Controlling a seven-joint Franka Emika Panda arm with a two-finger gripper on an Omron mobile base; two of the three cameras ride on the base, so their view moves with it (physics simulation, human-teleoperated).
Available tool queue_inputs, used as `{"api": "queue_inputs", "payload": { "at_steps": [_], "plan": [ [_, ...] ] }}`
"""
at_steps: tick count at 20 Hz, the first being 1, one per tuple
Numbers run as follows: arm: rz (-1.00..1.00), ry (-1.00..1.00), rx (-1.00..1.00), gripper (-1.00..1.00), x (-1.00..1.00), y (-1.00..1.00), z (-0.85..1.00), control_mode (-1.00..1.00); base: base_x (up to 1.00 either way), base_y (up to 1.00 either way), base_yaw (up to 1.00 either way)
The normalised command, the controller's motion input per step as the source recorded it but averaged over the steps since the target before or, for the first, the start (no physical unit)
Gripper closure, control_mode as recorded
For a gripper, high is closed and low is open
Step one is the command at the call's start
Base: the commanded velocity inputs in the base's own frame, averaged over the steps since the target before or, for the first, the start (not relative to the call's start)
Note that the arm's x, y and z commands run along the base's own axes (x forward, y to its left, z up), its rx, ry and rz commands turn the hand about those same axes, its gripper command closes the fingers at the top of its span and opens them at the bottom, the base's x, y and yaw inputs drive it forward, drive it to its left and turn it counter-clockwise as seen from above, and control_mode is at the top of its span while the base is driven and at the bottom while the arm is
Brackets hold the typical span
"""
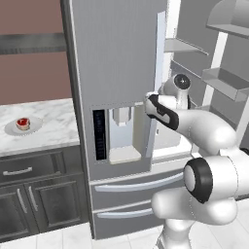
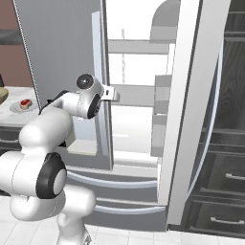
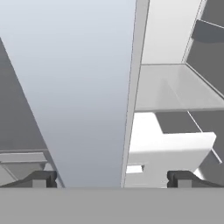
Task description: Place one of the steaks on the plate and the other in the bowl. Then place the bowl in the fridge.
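**A:** Quick, gripper status?

**Me:** My gripper (image 3: 112,178) is wide open, nothing between the fingertips (image 3: 41,178). In the hand view each tip sits at an opposite bottom corner, with the edge of the fridge's (image 1: 116,63) closed left door (image 3: 74,87) running up between them.

**A:** Fridge itself?

**Me:** Right door (image 2: 191,110) swung open, white interior and shelves (image 2: 136,47) showing. Left door shut, dispenser panel (image 1: 121,133) facing the base. My hand is up by the inner edge of that left door, at the opening.

**A:** Steak?

**Me:** One steak (image 1: 22,123) sits on the plate (image 1: 12,130), on the marble table (image 1: 48,126) left of the fridge. Well apart from my gripper, off to its left and lower, beyond the closed door.

**A:** Bowl?

**Me:** Tan sliver at the left edge of the right base view, the bowl (image 2: 2,95), just beside the plate. Can't tell what's in it. Also far from the gripper.
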Motion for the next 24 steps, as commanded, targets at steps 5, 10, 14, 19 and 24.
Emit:
{"api": "queue_inputs", "payload": {
  "at_steps": [5, 10, 14, 19, 24],
  "plan": [
    [0.0, 0.0, 0.0, -1.0, 0.47, 0.39, -0.04, -1.0, 0.0, 0.0, 0.0],
    [0.01, 0.0, 0.0, 1.0, 0.37, 0.47, -0.14, -1.0, 0.0, 0.0, 0.0],
    [0.0, 0.01, 0.0, 1.0, 0.22, 0.23, -0.02, -1.0, 0.0, 0.0, 0.0],
    [0.0, 0.03, 0.0, 1.0, 0.0, 0.2, 0.0, -1.0, 0.0, 0.0, 0.0],
    [-0.16, 0.08, 0.0, 1.0, -0.3, 0.23, 0.12, -1.0, 0.0, 0.0, 0.0]
  ]
}}
